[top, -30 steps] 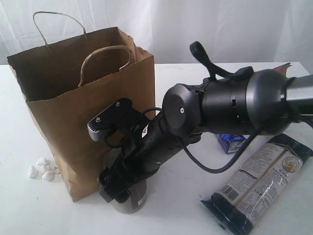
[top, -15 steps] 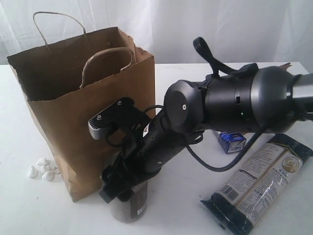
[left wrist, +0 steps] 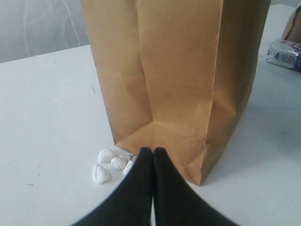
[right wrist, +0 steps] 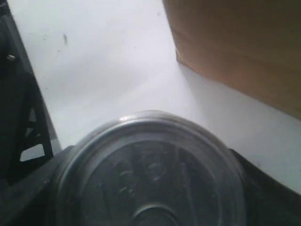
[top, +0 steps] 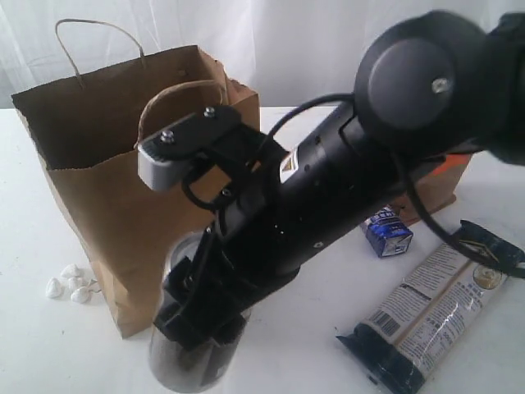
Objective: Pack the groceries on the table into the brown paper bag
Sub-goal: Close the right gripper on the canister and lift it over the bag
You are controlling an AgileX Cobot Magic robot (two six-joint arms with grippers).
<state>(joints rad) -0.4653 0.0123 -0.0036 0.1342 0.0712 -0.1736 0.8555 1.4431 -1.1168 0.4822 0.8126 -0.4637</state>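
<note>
Exterior view: my right pincer [top: 197,316] reaches down across the front of the brown paper bag [top: 107,189] and straddles the clear jar [top: 193,369]. The jar is just beside the bag's front corner, on the side of the worktop [top: 49,353] nearest this camera. I take it from above so it can go up and over the bag's open mouth. I cannot tell whether its base touches the worktop. Toward the right edge wait the small blue-white carton [top: 387,232], the long dark-blue packet [top: 435,308] and, behind my arm, the brown pouch [top: 436,193].

Left wrist view: my left pincer [left wrist: 148,153] is closed on nothing, tips together. It is held back from the bag's bottom corner and some small white lumps [left wrist: 117,162], parked out of the way, I judge.

Right wrist view: the jar's round lid fills the lower middle of the frame. My fingers [right wrist: 37,193] lie against it on both sides, spread wide, so I am gripping the jar.
</note>
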